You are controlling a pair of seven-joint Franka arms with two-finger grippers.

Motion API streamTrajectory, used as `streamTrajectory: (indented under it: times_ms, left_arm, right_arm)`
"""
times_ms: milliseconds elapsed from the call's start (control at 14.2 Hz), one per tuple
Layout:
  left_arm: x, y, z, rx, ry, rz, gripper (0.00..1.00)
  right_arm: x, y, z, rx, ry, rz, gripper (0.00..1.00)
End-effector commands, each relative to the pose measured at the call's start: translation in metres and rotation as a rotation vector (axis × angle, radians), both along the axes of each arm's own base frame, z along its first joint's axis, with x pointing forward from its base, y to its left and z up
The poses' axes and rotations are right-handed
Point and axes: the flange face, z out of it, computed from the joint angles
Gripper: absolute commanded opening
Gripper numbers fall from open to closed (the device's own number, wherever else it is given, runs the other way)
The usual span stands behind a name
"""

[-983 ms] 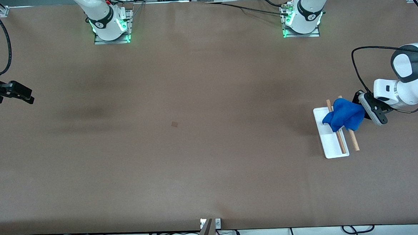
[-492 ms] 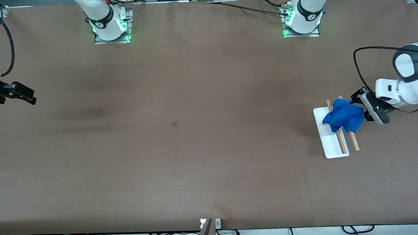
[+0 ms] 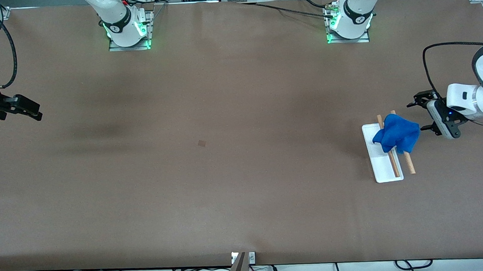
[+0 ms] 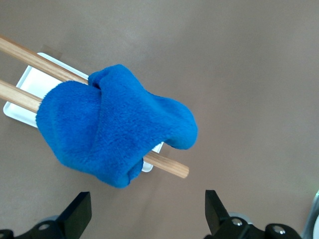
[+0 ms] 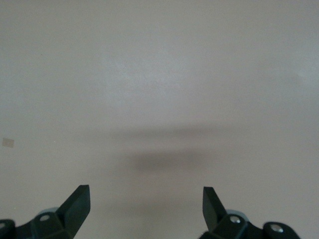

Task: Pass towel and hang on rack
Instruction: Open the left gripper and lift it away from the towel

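Observation:
The blue towel hangs bunched over the two wooden rods of the rack, whose white base lies flat on the table at the left arm's end. My left gripper is open and empty, just clear of the towel, between it and the table's end. In the left wrist view the towel drapes over both rods above the white base, with my left gripper apart from it. My right gripper is open and empty and waits at the right arm's end; it also shows in the right wrist view.
A small brown patch marks the middle of the brown table. The arm bases stand along the table edge farthest from the front camera. Cables hang along the nearest edge.
My left gripper has let go of the towel and drawn back from the rack toward the left arm's end of the table. The towel stays on the rods. The right arm barely moved.

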Motion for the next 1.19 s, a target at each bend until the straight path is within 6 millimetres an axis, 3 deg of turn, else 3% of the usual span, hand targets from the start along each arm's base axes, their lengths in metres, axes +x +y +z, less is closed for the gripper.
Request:
streamTrajectory:
  times_ms: [0, 351, 702, 843, 983, 1124]
  left_arm:
    - [-0.006, -0.002, 0.017, 0.009, 0.025, 0.041, 1.0]
    - [-0.015, 0.0, 0.063, 0.067, 0.032, 0.112, 1.0]
    - [-0.009, 0.015, 0.152, 0.119, 0.1, 0.325, 1.0]
    - [-0.012, 0.018, 0.176, 0.175, 0.133, 0.404, 1.0]
    - [-0.012, 0.01, 0.182, 0.203, 0.155, 0.455, 1.0]
    - [-0.012, -0.011, 0.181, 0.222, 0.196, 0.488, 1.0]
  right_arm:
    - [-0.003, 0.001, 0.002, 0.01, 0.001, -0.001, 1.0]
    - [-0.005, -0.001, 0.007, 0.011, -0.008, -0.004, 1.0]
    - [-0.007, 0.001, 0.016, 0.01, -0.019, 0.003, 1.0]
    - [-0.012, 0.0, 0.018, 0.008, -0.003, 0.005, 1.0]
    - [-0.013, -0.001, 0.019, 0.005, -0.001, 0.012, 1.0]
    - [-0.015, 0.005, 0.022, 0.005, -0.001, 0.013, 1.0]
